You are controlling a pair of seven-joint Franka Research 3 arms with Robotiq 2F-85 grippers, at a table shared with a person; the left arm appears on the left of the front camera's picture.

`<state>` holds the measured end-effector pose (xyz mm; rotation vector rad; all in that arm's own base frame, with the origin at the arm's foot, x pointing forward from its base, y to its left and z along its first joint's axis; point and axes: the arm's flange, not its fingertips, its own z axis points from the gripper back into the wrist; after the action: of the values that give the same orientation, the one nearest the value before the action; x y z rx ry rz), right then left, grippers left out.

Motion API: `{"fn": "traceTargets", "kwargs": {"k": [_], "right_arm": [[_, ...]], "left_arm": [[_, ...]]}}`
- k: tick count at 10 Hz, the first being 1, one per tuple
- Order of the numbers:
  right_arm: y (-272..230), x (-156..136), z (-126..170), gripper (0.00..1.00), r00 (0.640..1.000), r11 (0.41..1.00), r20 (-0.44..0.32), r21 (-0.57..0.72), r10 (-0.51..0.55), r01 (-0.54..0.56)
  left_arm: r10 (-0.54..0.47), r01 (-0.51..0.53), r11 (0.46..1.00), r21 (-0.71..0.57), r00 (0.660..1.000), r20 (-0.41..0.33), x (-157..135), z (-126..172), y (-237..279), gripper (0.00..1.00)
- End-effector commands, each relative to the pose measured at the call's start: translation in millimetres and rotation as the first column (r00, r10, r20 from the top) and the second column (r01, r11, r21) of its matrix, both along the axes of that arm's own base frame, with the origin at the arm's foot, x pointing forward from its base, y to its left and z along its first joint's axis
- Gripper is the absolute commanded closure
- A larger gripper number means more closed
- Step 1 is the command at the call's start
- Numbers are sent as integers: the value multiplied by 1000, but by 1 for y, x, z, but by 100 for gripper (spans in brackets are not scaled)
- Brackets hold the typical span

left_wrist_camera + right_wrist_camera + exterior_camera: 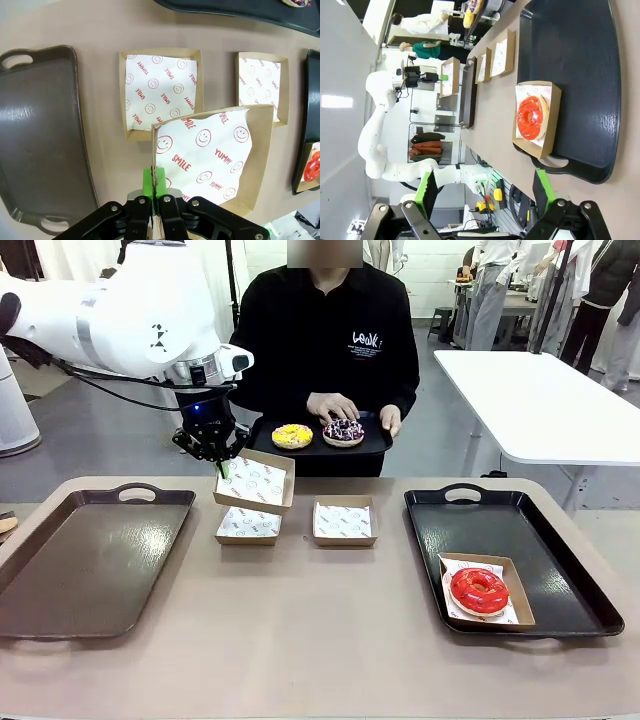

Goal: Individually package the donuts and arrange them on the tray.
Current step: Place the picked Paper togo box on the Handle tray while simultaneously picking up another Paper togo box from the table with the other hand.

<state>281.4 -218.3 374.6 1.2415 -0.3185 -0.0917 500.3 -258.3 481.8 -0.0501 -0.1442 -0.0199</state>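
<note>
Left claw (221, 465) is up at the far left of the tabletop (300, 640), and from its wrist view the green pads (147, 182) are pinched together on the side wall of a kraft box. That lifted box (254, 481) hangs tilted in the air, with its smiley-print liner (210, 155) facing the camera.

Below it on the tabletop, a second open box (249, 525) sits just beside a third box (342, 521) to its right. Both are lined with the same printed paper.

Over at the left is a brown tray (90, 560). At the right is a black tray (560, 570), and the red donut (479, 590) rests in its own kraft box (520, 605) in the near-left corner of it.

On the far side, the person holds a small dark serving tray (310, 448) above the tabletop edge. The yellow donut (292, 436) is on the left of it and the sprinkled donut (343, 432) is on the right, the two just beside each other. One hand (332, 406) rests at the far rim behind the donuts, and the other hand (390, 420) grips the right end.

Right claw (485, 192) has its fingers (427, 187) spread wide apart with nothing between them. It looks out over the black tray (585, 60), with the red donut (532, 118) well out ahead in its box (552, 120).
</note>
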Motion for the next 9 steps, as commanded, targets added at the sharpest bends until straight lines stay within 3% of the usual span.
{"fn": "traceTargets", "kwargs": {"k": [1, 9], "right_arm": [[-1, -1, -1, 0, 1000, 1000, -22, 5, -4, 4], [-1, -1, -1, 0, 1000, 1000, -22, 5, -4, 4]], "left_arm": [[15, -15, 1000, -4, 1000, 1, -4, 0, 2, 100], [15, -15, 1000, -4, 1000, 1, -4, 0, 2, 100]]}}
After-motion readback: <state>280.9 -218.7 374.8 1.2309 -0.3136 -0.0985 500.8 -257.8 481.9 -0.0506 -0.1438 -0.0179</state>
